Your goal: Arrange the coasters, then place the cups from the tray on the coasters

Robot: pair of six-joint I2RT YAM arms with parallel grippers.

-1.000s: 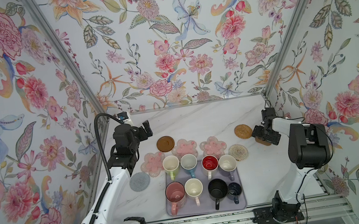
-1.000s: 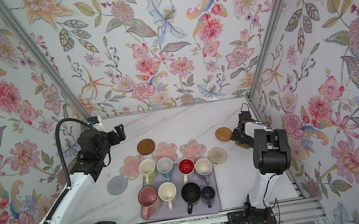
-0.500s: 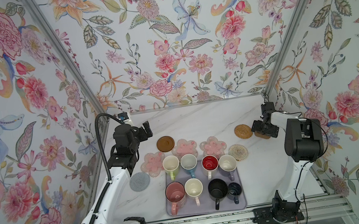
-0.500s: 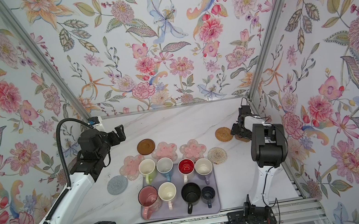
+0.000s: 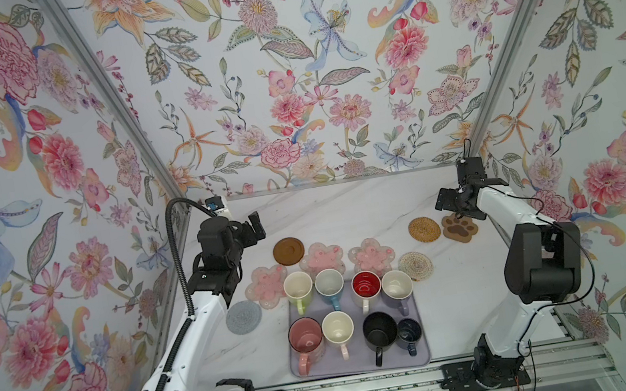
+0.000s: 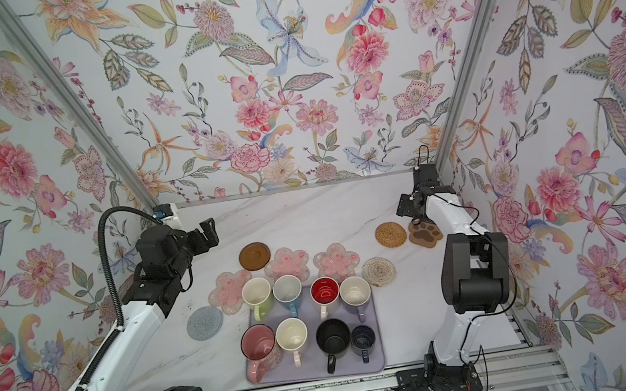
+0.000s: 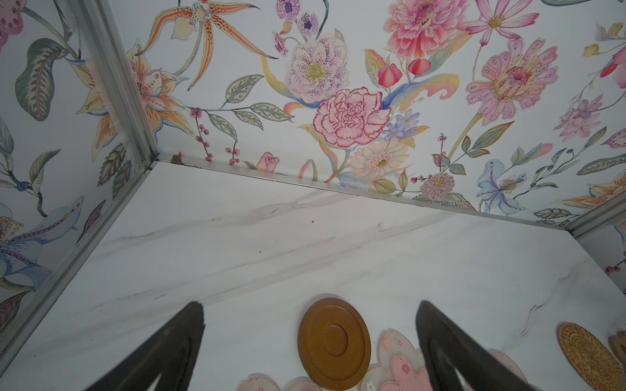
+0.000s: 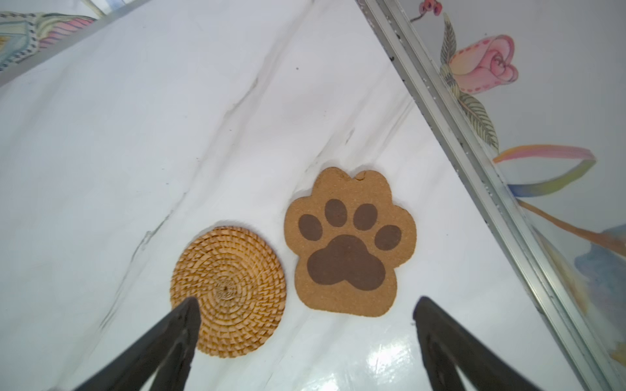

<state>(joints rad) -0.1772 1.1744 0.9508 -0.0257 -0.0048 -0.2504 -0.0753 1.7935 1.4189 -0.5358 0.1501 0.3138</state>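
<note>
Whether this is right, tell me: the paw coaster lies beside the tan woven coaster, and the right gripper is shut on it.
One thing is wrong: the right gripper is open and holds nothing, its fingers wide apart in the right wrist view. The paw coaster does lie beside the tan woven coaster.

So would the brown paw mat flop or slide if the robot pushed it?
The paw coaster looks like grainy cork, so it is probably light and fairly stiff. It lies flat on the shiny marble table, so a push would likely slide it, not roll or tip it. Its thin edge may be hard to pinch.
</note>
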